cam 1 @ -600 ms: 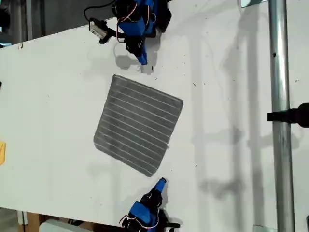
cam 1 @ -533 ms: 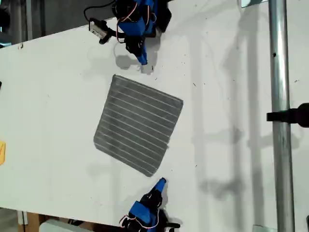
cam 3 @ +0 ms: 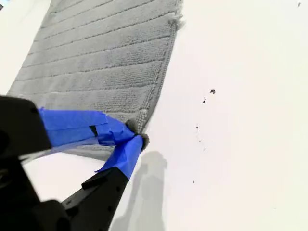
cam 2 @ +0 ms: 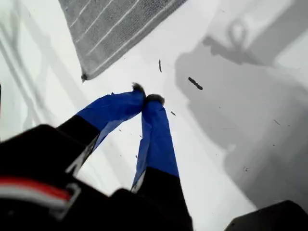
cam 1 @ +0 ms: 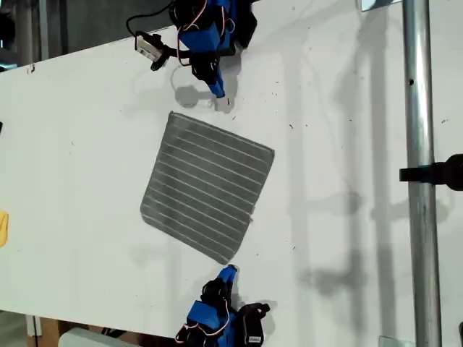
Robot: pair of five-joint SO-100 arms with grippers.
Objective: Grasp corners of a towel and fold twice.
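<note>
The grey white-striped towel [cam 1: 206, 184] lies flat on the white table. In the exterior view, my first gripper [cam 1: 218, 92] is at the top, shut and empty, a little to the right of the towel's upper corner [cam 1: 172, 115]. The first wrist view shows its tips [cam 2: 146, 94] touching each other, clear of that corner [cam 2: 84, 76]. My second gripper [cam 1: 228, 271] is at the exterior view's bottom, shut, its tips right at the towel's lowest corner. In the second wrist view its tips [cam 3: 137, 134] meet at the towel's [cam 3: 96, 62] side edge. I cannot tell whether cloth is pinched.
A vertical metal pole [cam 1: 418, 173] with a black clamp [cam 1: 438, 173] crosses the exterior view's right side. A yellow object [cam 1: 3, 228] shows at that view's left edge. Dark specks [cam 2: 195, 83] mark the table near my first gripper. The table's edge runs along the bottom left.
My second gripper has moved left and up to the towel's lowest corner in the exterior view. My first gripper has shifted slightly right. The towel has not moved.
</note>
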